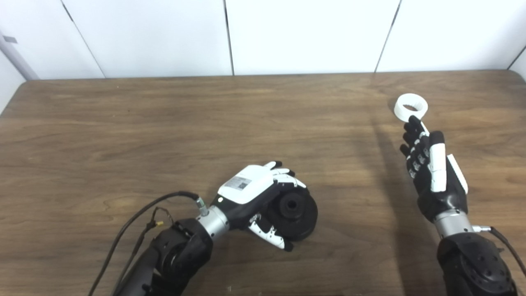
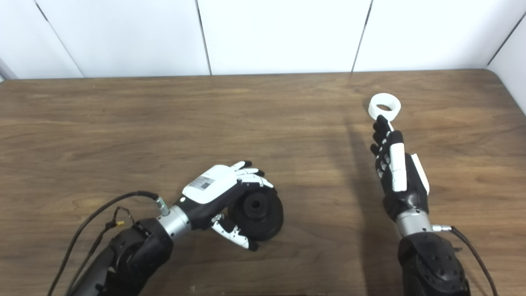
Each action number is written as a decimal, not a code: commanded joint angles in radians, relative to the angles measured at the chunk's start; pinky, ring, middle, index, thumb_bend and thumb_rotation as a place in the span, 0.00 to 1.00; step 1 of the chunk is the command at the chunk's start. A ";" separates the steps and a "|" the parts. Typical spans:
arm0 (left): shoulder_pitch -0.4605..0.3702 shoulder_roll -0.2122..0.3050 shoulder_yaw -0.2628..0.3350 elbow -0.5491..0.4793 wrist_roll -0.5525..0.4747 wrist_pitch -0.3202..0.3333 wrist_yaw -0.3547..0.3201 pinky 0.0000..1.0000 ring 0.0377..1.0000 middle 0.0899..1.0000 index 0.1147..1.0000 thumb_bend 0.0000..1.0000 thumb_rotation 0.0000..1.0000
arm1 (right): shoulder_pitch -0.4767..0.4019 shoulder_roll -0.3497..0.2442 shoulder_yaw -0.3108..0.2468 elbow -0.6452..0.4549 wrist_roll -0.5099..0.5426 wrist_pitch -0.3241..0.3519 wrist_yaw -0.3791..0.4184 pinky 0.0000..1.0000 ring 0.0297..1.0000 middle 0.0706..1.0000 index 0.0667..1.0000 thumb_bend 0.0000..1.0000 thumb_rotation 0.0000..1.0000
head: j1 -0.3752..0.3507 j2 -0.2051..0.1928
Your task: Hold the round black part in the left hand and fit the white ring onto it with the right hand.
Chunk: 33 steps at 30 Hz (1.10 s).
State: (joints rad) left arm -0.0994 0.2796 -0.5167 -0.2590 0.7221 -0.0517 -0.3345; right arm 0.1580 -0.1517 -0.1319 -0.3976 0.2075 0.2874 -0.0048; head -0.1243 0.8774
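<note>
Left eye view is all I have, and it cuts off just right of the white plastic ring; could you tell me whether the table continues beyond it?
Observer: Yes. The right eye view shows the brown wooden table's right edge, with bare wood between it and the white plastic ring.
Operator: Thank you. Where does the right arm's cable go after it leaves my picture?
Observer: The thin black cable curves down beside the forearm to the picture's bottom edge, far from the ring.
Operator: And what stands past that table edge?
Observer: A white wall panel, meeting the back wall at a corner.
</note>
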 commanded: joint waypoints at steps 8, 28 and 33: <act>0.017 0.007 0.014 0.042 0.051 -0.035 0.043 1.00 0.91 0.79 0.41 0.53 0.06 | -0.029 0.014 0.002 -0.049 -0.001 -0.009 0.000 1.00 1.00 0.99 0.97 0.69 1.00 | -0.036 -0.004; -0.007 0.060 0.002 -0.081 0.078 0.165 -0.255 0.98 0.91 0.78 0.41 0.53 0.07 | -0.029 0.028 0.010 -0.035 0.015 -0.036 -0.006 1.00 1.00 0.99 0.98 0.66 1.00 | -0.066 -0.024; -0.010 0.057 0.002 -0.083 0.085 0.178 -0.272 0.96 0.90 0.79 0.41 0.53 0.07 | -0.026 0.022 0.009 -0.038 0.011 -0.030 -0.005 1.00 1.00 1.00 0.98 0.67 1.00 | -0.065 -0.031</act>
State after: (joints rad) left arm -0.1154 0.3081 -0.5063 -0.3610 0.7706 0.0932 -0.5504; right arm 0.1551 -0.1448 -0.1161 -0.4076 0.2152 0.3004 -0.0161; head -0.1887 0.8453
